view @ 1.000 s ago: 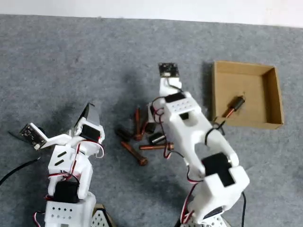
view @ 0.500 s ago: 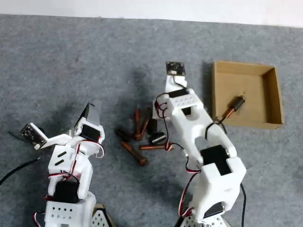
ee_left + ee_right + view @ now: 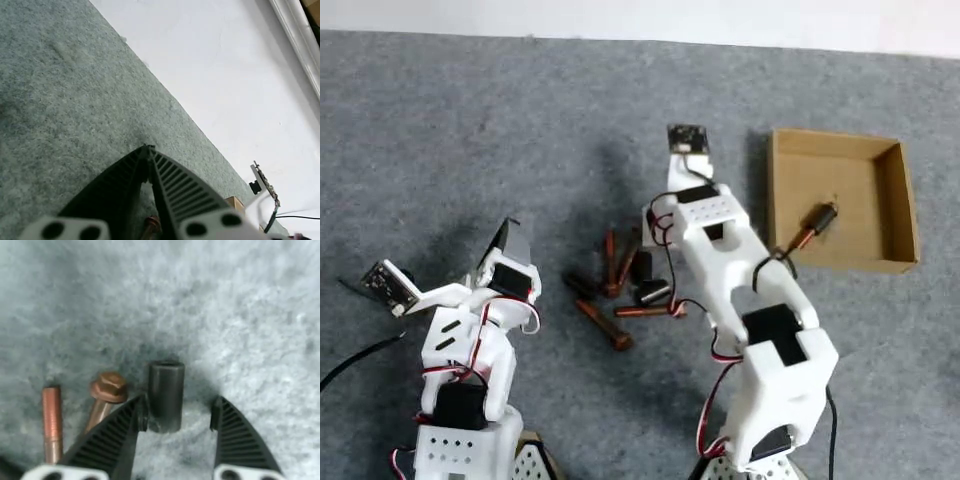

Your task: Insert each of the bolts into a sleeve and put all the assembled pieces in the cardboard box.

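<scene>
Several copper bolts (image 3: 612, 258) and dark sleeves (image 3: 653, 293) lie in a loose pile on the grey mat between the arms. My right arm (image 3: 705, 225) hangs over the pile's far side. Its gripper (image 3: 179, 414) is open and low over the mat, straddling one dark sleeve (image 3: 166, 395); one finger (image 3: 135, 420) touches the sleeve and the other stands apart. A bolt head (image 3: 107, 388) lies just beside it. My left gripper (image 3: 510, 226) is shut and holds nothing, left of the pile. One assembled piece (image 3: 815, 224) lies in the cardboard box (image 3: 895, 190).
The box stands at the right, close beside my right arm. A further bolt shaft (image 3: 51, 420) lies beside the sleeve. In the left wrist view, the mat's far edge meets a white wall (image 3: 210, 75).
My right arm has shifted slightly toward the far side of the pile and a little to the right. The left arm has stayed still.
</scene>
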You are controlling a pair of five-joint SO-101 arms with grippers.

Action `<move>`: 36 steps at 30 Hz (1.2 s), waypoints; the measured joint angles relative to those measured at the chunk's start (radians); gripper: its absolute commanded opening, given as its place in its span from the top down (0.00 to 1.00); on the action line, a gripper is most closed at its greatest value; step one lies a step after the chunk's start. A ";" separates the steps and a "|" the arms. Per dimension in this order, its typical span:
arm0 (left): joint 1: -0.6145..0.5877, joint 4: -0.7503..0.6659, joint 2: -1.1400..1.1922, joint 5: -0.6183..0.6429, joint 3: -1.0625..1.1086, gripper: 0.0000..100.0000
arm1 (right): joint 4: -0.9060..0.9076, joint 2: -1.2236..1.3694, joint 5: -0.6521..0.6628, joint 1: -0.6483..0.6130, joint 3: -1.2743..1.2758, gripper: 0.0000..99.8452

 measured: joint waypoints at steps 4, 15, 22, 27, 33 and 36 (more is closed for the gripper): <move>0.000 0.000 0.000 0.000 0.000 0.99 | 0.000 0.061 0.000 0.005 -0.052 0.81; 0.000 0.000 0.000 0.000 0.000 0.99 | 0.044 0.120 0.000 0.021 -0.115 0.99; 0.000 0.000 0.000 0.002 0.000 0.99 | 0.071 0.112 0.060 0.031 -0.120 1.00; 0.000 0.000 0.000 0.002 0.000 0.99 | 0.087 -0.011 0.091 0.025 -0.055 1.00; 0.069 0.149 0.000 -0.020 -0.048 0.99 | -0.051 -0.252 0.097 0.023 0.222 1.00; 0.149 0.273 0.000 -0.066 -0.095 0.99 | -0.118 -0.368 0.097 0.025 0.358 1.00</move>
